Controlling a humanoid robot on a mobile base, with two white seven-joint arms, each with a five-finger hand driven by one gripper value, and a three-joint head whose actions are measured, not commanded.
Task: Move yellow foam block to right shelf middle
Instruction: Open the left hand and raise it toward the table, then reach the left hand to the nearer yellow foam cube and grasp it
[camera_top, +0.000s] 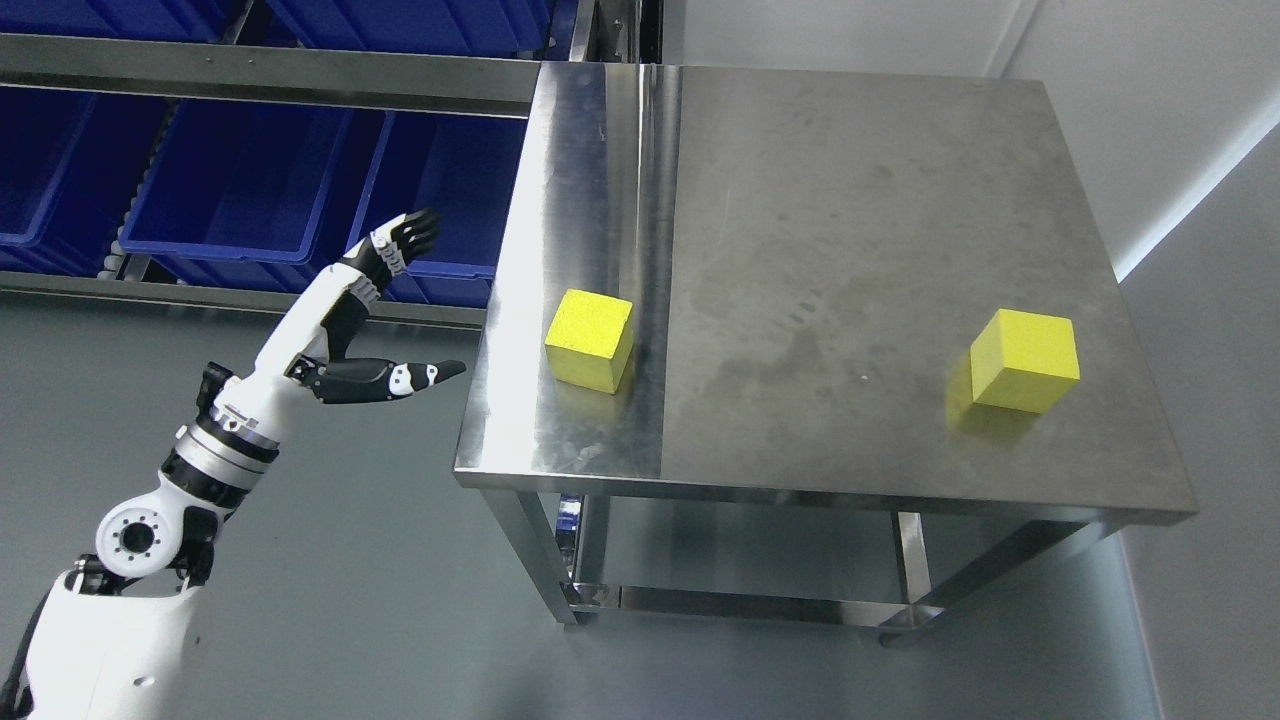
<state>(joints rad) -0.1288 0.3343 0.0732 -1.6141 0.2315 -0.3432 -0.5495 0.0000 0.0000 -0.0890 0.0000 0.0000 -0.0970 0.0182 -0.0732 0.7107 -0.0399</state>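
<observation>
My left hand (375, 310) hangs wide off the surface (860, 200), so I'll approach the near block (590, 340) level, thumb under-side.

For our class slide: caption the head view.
Left hand open beside steel table bearing two yellow foam blocks.

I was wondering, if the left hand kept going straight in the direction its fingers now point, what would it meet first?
The left hand is open off the table's left side, fingers aimed up and away. Straight on, it would probably meet the blue bins on the rack first, not the nearer yellow block; depth is unclear from one view.
</observation>
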